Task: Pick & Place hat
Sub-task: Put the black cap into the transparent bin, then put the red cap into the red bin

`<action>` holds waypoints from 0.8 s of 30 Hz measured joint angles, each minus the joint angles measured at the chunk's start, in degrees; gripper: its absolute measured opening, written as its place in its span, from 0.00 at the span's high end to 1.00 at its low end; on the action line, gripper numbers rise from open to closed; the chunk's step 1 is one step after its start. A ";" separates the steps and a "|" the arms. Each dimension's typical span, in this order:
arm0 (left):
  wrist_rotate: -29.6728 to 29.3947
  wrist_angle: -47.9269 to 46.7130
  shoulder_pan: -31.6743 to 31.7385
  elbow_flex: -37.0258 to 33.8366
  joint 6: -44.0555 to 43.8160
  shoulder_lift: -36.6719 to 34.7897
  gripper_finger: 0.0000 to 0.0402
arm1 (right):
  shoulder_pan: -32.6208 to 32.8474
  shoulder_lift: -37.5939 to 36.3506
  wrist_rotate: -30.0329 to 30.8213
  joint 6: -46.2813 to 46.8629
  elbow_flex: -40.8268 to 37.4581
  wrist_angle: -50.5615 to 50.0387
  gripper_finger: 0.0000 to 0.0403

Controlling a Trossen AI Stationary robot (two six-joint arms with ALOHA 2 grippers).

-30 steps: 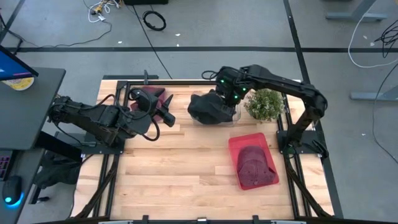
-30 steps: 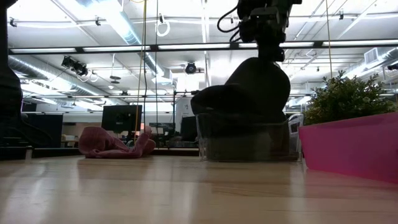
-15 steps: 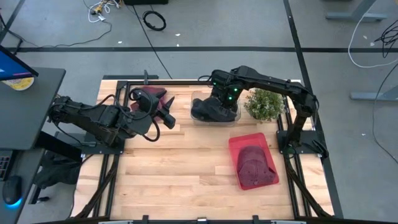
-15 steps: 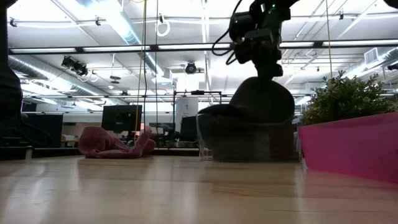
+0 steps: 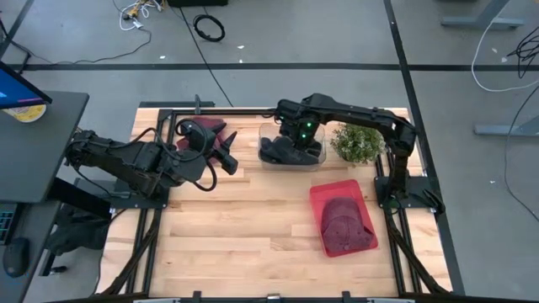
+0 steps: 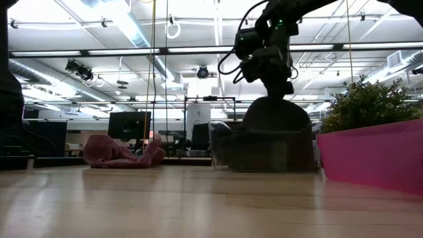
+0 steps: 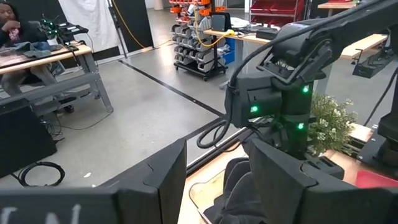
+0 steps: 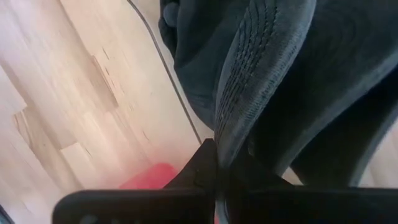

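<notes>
Landmark: the clear bin [image 5: 291, 150] at the back of the desk [image 5: 253, 227].

Far left of the bin: left hand [image 5: 226, 155] hovers idle over the maroon hat [image 5: 208, 133] lying on the desk. Fingers stand half apart, gripping nothing.

At the bin: right hand [image 5: 292, 145] is above it, pinched tight on a stitched fold of the dark hat [image 6: 277, 116]. From the low view the hat's lower part sits within the bin walls, with the crown bulging above the rim. Right wrist view shows the fabric [image 8: 261, 93] draped over the clenched fingers [image 8: 208, 165] and the bin edge running alongside.

Just right of the bin: potted plant [image 5: 358, 140]. In front of the bin and to the right: pink tray [image 5: 316, 199] with another maroon hat [image 5: 344, 220] already in it.

My read: placing step, nearly done. To do it well:
- lower until the fabric goes slack on the bin floor, then let go
- check the brim is inside the rim, not draped over it
- release fully before lifting; that stitched fold could snag on a finger
- retract straight up and stay clear of the plant
</notes>
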 joint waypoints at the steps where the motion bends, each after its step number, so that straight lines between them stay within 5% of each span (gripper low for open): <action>1: 0.00 -0.19 0.00 0.00 -0.37 0.00 0.56 | -0.01 0.02 0.17 -0.18 0.00 0.50 0.98; 6: 0.26 -0.45 0.00 0.00 -0.80 0.00 0.56 | -0.06 -0.04 1.72 -1.06 -0.23 1.73 0.89; 17: 0.39 -1.29 0.00 0.00 -0.80 0.02 0.56 | -0.11 -2.73 2.68 -1.80 -0.29 -0.37 0.48; 24: 0.45 -2.27 0.31 0.00 -0.80 0.02 0.56 | -0.82 -7.98 2.52 -1.90 -0.26 -2.26 0.36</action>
